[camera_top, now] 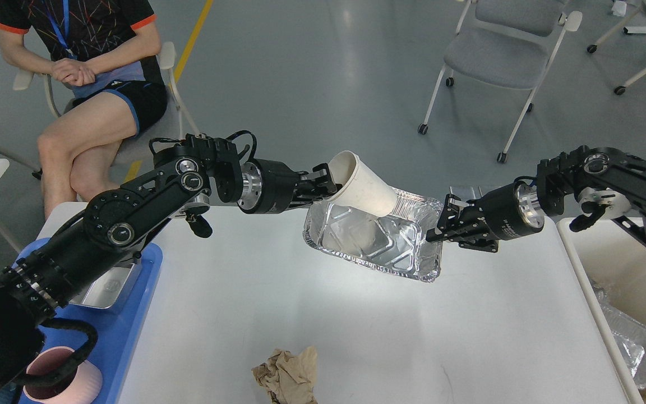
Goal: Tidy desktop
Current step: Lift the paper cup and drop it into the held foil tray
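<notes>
The white desktop (312, 314) fills the lower middle of the head view. My left gripper (330, 180) is shut on the rim of a white paper cup (363, 188), held tilted with its base over a foil tray (373, 241). My right gripper (438, 227) is shut on the tray's right rim and holds it tilted above the desktop's far side. A crumpled brown paper ball (288, 375) lies near the front edge.
A blue plastic tray (127, 325) at the left holds a steel box (107, 289) and a pink mug (70, 381). A box with more foil trays (634, 342) stands at the right. A seated person (84, 73) and grey chairs (502, 50) are beyond the table.
</notes>
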